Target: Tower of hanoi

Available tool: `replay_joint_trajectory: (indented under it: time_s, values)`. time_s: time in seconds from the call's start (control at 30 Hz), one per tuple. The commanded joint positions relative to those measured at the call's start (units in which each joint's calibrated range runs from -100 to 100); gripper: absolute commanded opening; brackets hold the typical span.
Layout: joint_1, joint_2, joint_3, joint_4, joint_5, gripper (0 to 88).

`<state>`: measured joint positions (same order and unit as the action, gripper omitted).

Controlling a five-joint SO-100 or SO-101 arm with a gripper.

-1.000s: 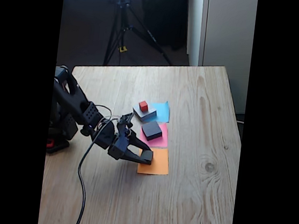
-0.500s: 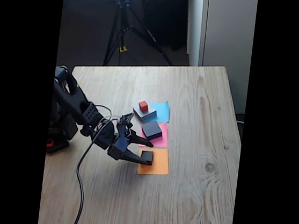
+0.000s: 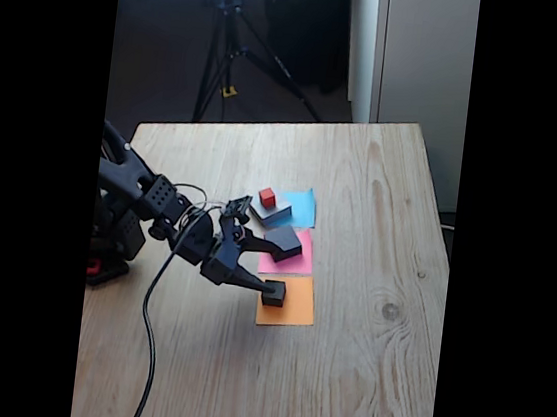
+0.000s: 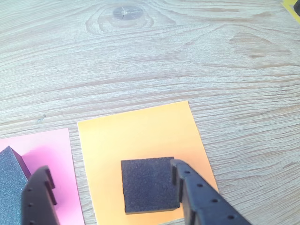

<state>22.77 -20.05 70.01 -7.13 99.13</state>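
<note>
The small black cube (image 3: 274,291) rests on the orange paper square (image 3: 290,311). My gripper (image 3: 263,263) stands open around it from the left; the lower finger's tip is right beside the cube. In the wrist view the cube (image 4: 149,183) lies on the orange square (image 4: 140,136), close against the right finger (image 4: 201,199), with a wide gap to the left finger (image 4: 40,197). The medium black block (image 3: 284,240) sits on the pink square (image 3: 298,262). The tiny red cube (image 3: 267,197) is on the large grey block (image 3: 272,211), which lies on the blue square (image 3: 302,207).
My arm's base (image 3: 112,240) and black cable (image 3: 148,335) occupy the table's left side. A tripod (image 3: 231,52) stands on the dark floor beyond the far edge. Bare wooden table (image 3: 362,359) stretches to the right and front of the squares.
My jaws have opened from around the small black cube, leaving it on the orange square. The arm's upper links have risen slightly.
</note>
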Motion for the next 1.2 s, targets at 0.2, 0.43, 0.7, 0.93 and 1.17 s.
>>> replay_joint_trajectory:
  time_s: [0.2, 0.43, 0.7, 0.93, 1.17]
  values:
    - [-5.59, -15.75, -18.19, 40.76, 0.87, 12.8]
    - [-13.53, -18.33, -32.10, 59.70, 0.87, 7.2]
    - [-23.64, -18.03, -52.47, 79.93, -4.15, 4.8]
    - [-30.08, -16.66, -68.56, 94.74, -5.65, 3.5]
    - [-33.67, -14.77, -81.74, 104.37, -6.99, 2.4]
